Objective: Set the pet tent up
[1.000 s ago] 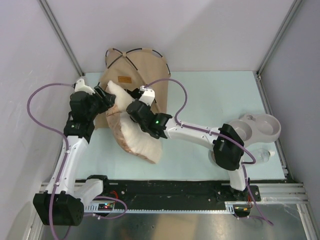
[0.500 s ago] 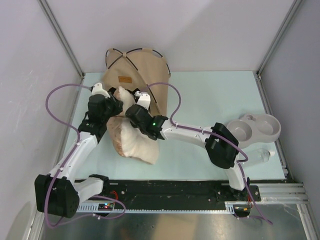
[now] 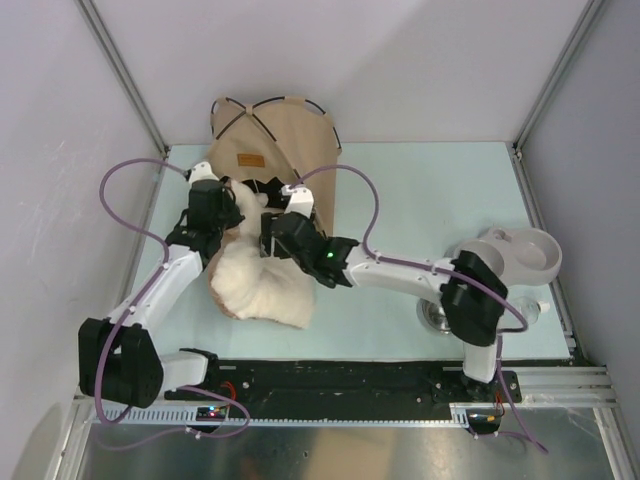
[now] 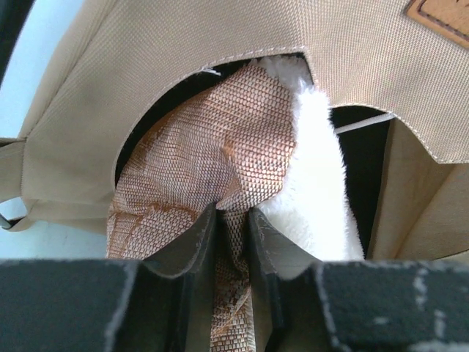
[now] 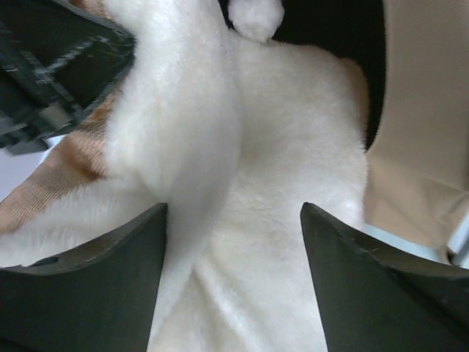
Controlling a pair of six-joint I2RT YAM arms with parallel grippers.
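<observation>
The tan pet tent [image 3: 275,135] stands at the back of the table, its rounded doorway facing the arms. A fluffy cream pillow [image 3: 262,285] lies partly in that doorway. My left gripper [image 3: 237,207] is shut on a fold of the pillow's brown woven underside [image 4: 212,147], right at the doorway edge of the tent [image 4: 220,37]. My right gripper [image 3: 277,232] hovers open over the pillow's white fleece [image 5: 286,161], its fingers apart on either side of it. The tent's white pom-pom [image 5: 255,16] hangs just above the fleece. The tent's inside is dark and mostly hidden.
A grey double pet bowl [image 3: 517,255] sits at the right edge, with a clear bottle [image 3: 527,312] and a round metal dish [image 3: 436,318] in front of it. Grey walls and frame posts close in the back and sides.
My left gripper closed on the pillow's underside and came down at the tent doorway. My right gripper opened and let go of the pillow, which shifted further toward the doorway.
</observation>
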